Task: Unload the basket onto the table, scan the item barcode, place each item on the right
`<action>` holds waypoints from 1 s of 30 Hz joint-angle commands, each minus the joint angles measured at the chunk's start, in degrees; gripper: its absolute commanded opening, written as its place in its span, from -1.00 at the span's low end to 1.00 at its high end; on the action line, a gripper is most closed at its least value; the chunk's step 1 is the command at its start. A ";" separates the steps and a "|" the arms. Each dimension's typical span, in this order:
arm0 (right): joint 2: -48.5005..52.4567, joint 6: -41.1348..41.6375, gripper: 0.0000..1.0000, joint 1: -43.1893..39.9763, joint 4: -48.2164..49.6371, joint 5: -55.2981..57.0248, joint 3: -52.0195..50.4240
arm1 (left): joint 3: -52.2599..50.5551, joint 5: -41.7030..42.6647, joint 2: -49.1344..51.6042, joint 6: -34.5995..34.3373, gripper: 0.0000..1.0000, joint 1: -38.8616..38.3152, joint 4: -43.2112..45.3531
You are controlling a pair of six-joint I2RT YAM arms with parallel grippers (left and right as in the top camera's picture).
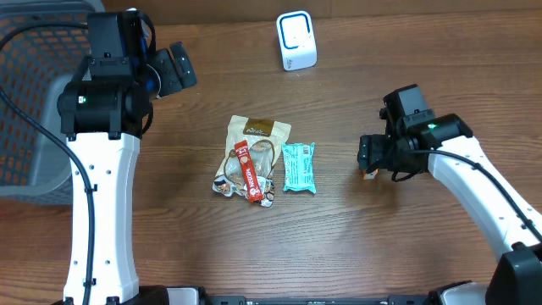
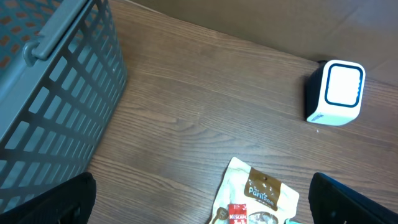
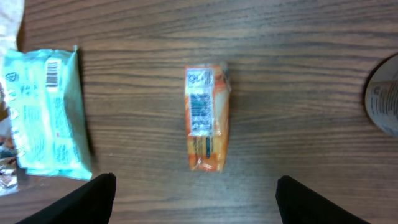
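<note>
Basket (image 1: 34,102) sits at the far left, and next to it the left gripper (image 2: 200,186) hangs spread wide and empty, aimed at the bare table beyond a beige pouch (image 2: 258,190). That pouch lies mid-table in a small heap with a red stick (image 1: 247,174) across it and a teal packet (image 1: 298,167) just beside it. The white scanner (image 1: 296,40) stands well apart at the far edge. Further right an orange packet (image 3: 207,118) lies alone and flat on the table (image 1: 339,246), with a printed label that may be the barcode facing up. The right gripper (image 3: 196,180) hovers straight over it, fingers (image 3: 81,199) wide on either side and touching nothing. The step in hand looks like the pick of this packet, with the scan not yet begun. The next move calls for lowering until the fingers straddle its narrow width, pinching it, then carrying it to the scanner with the label turned toward the window.
</note>
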 commanded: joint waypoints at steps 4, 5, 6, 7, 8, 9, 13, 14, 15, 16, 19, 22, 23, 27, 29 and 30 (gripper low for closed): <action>-0.46 -0.39 0.68 0.13 2.34 1.99 -3.52 | 0.90 -0.09 -0.85 1.07 0.99 0.00 0.22; -0.46 -0.42 0.68 0.13 3.02 1.99 -4.17 | 0.90 -0.09 -0.85 1.07 1.00 0.00 0.20; -0.46 -0.39 0.68 0.13 3.54 1.97 -4.68 | 0.90 -0.09 -0.85 1.07 1.00 0.00 0.20; -0.37 -0.42 0.67 0.13 4.13 1.97 -5.22 | 0.90 -0.09 -0.85 1.07 1.00 0.00 0.20; -0.35 -0.39 0.67 0.13 4.50 1.97 -5.55 | 0.90 -0.09 -0.85 1.07 1.00 0.00 0.20; -0.35 -0.42 0.65 0.13 5.05 1.79 -5.95 | 0.90 -0.09 -0.85 1.07 1.00 0.00 0.20; -0.35 -0.37 0.44 0.13 7.19 1.73 -6.75 | 0.90 -0.09 -0.85 1.07 1.00 0.00 0.20; -0.35 -0.37 0.40 0.13 7.87 1.44 -6.91 | 0.90 -0.09 -0.85 1.07 1.00 0.00 0.20; -0.35 -0.37 0.37 0.13 8.44 1.20 -7.06 | 0.90 -0.09 -0.85 1.07 1.00 0.00 0.22; -0.35 -0.37 0.34 0.17 8.83 1.18 -7.21 | 0.90 -0.09 -0.85 1.07 0.99 0.00 0.20; -0.35 -0.39 0.30 0.20 9.75 1.40 -7.85 | 0.90 -0.09 -0.85 1.07 1.00 0.00 0.22; -0.22 -0.42 0.25 0.20 12.15 1.38 -9.25 | 0.90 -0.09 -0.85 1.07 0.99 0.00 0.20; -0.09 -0.42 0.23 0.20 12.68 1.38 -9.55 | 0.90 -0.09 -0.85 1.07 0.99 0.00 0.20; 0.04 -0.39 0.08 0.26 14.19 1.29 -10.21 | 0.90 -0.09 -0.85 1.07 1.00 0.00 0.20; 0.04 -0.39 -0.10 0.57 14.78 1.11 -10.21 | 0.90 -0.09 -0.85 1.07 0.99 0.00 0.22; 0.04 -0.37 -0.17 0.72 15.10 0.81 -10.21 | 0.90 -0.09 -0.85 1.07 0.99 0.00 0.20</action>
